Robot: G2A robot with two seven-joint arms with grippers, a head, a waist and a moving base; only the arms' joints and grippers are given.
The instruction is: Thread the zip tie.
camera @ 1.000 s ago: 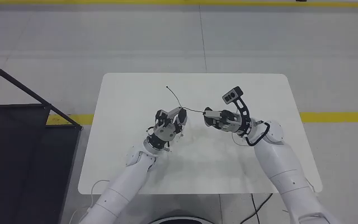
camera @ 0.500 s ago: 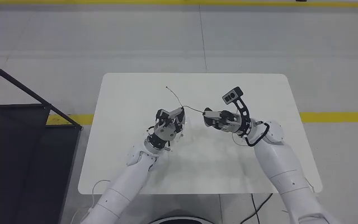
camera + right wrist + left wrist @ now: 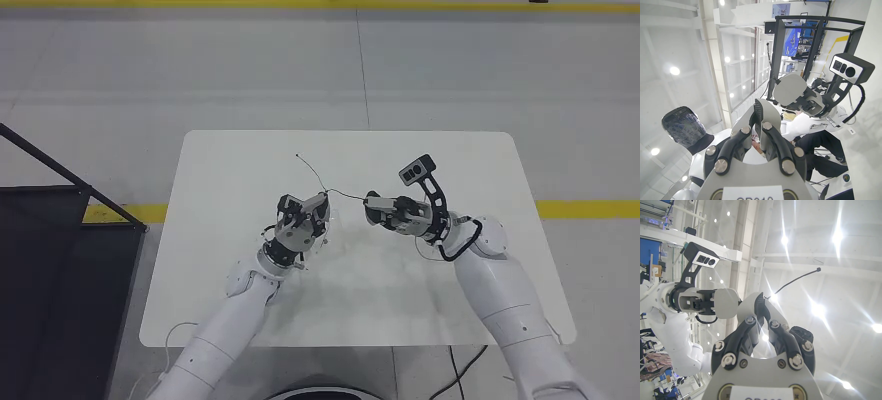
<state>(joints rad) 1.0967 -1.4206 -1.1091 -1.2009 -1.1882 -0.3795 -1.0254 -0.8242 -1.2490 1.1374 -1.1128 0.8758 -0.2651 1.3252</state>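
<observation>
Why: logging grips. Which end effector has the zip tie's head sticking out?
The left end effector; the zip tie juts head-first beyond its fingertips alone.

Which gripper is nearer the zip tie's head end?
Left. The left gripper holds the zip tie, head end sticking out beyond it; the right gripper grips it farther along.

**What stays hidden around the zip tie**

Seen from the left wrist, the zip tie (image 3: 797, 278) goes in between the closed fingers of the left tool (image 3: 762, 297), and the part held there is covered. Just where it leaves the pads, the glare of a ceiling lamp (image 3: 774, 296) washes it out. From the right wrist, the right tool (image 3: 756, 104) has its fingers pressed together, and the pads cover whatever lies between them. From above, the strap runs to the right tool, but it is too thin to tell how it is held.
</observation>
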